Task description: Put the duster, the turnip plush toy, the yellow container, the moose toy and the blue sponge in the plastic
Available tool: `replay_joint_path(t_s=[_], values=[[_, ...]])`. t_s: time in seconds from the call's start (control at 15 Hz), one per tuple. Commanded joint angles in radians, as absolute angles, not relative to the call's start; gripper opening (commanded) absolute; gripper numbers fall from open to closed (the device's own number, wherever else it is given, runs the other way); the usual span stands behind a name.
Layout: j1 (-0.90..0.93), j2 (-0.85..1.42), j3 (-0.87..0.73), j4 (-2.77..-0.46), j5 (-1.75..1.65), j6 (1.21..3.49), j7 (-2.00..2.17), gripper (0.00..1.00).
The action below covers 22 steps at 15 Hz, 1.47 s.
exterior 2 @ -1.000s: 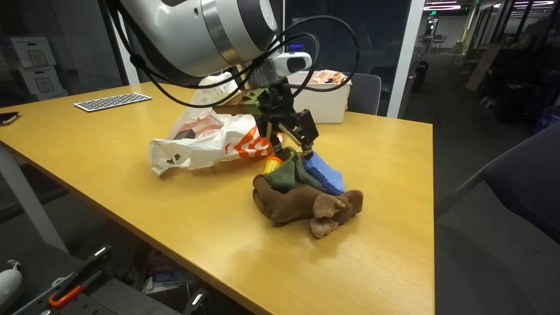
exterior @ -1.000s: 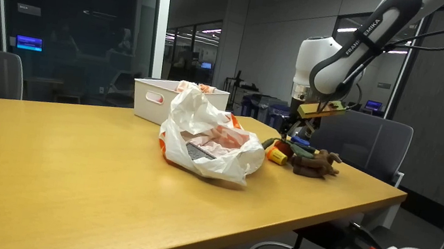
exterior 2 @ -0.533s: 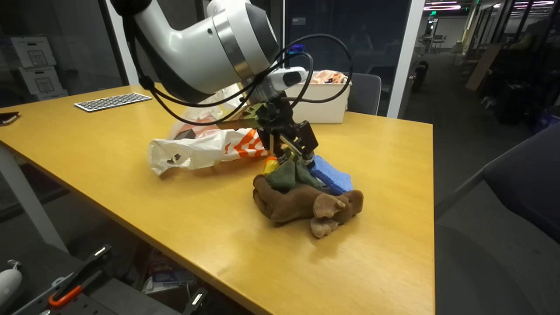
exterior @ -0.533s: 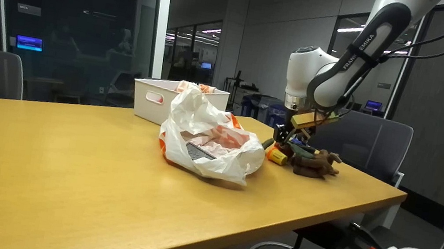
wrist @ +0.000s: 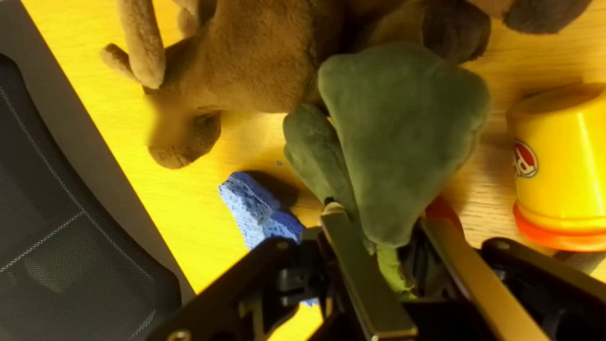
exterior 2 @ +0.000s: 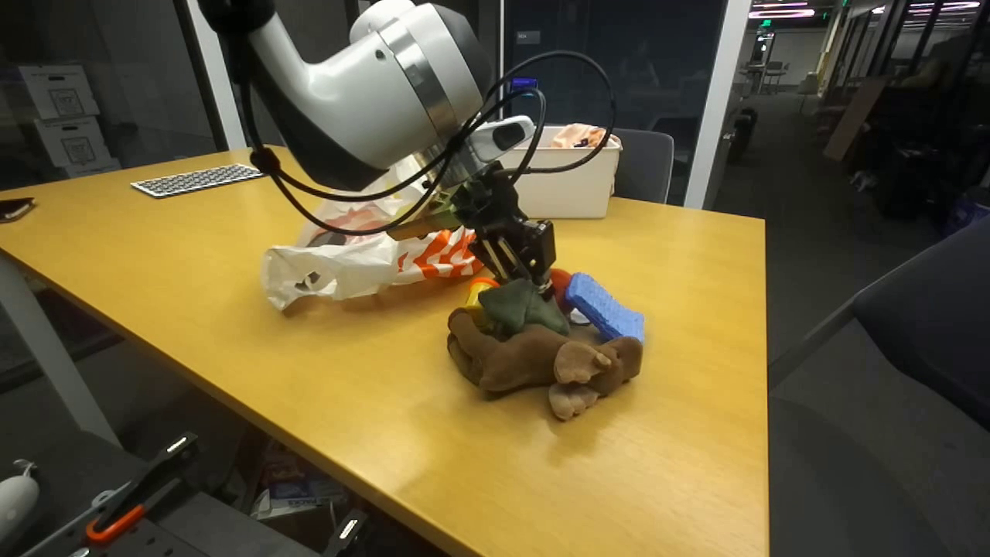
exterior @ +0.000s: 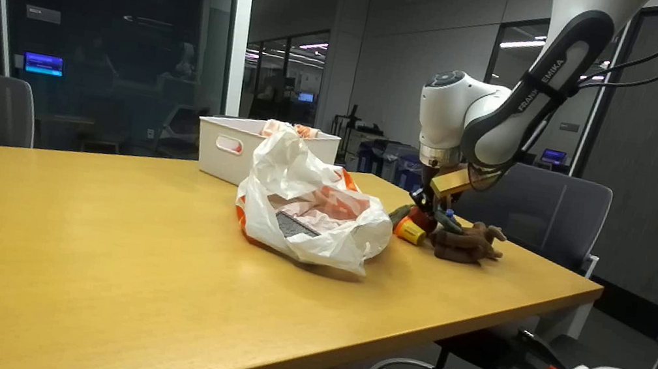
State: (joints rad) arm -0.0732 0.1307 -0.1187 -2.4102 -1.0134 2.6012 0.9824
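Note:
My gripper (wrist: 381,214) reaches down into the pile and is shut on the turnip plush toy, its fingers on either side of the green leaves (wrist: 402,137). Some of the toy's red body (wrist: 443,211) shows behind a finger. The blue sponge (exterior 2: 605,308) leans free beside it. The brown moose toy (exterior 2: 534,360) lies on its side against the leaves. The yellow container (wrist: 558,166), with an orange rim, stands apart from the fingers. The plastic (exterior: 279,163), a white bag with orange print, lies open-mouthed; a dark grey block (exterior: 295,225), apparently the duster, rests inside.
Behind the bag stands a white box (exterior: 228,152) with cloth in it. A keyboard (exterior 2: 197,179) and a dark phone-like object (exterior 2: 15,209) lie farther along the table. A chair (wrist: 71,213) stands close to the table edge beside the pile.
The gripper came down into the pile and its jaws closed in, bunching the turnip's leaves. The blue sponge slid away from the fingers. Moose toy, container and bag stayed put.

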Motion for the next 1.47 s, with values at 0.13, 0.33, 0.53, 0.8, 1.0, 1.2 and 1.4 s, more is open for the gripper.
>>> replay_joint_path(t_s=[0.13,0.33,0.53,0.8,1.0,1.2,1.4], values=[[-0.066,0.012,-0.121,-2.455,-1.026,2.594,1.046,0.03],[-0.075,-0.135,-0.116,-2.517,-1.062,2.620,1.086,0.07],[-0.071,-0.286,-0.115,-2.573,-1.067,2.679,1.063,0.06],[-0.008,-0.402,-0.098,-2.629,-0.981,2.800,0.931,0.06],[0.085,-0.372,-0.096,-2.627,-0.934,2.884,0.875,0.06],[0.198,-0.311,-0.108,-2.619,-0.867,2.948,0.793,0.06],[0.317,-0.219,-0.142,-2.607,-0.764,2.992,0.650,0.06]])
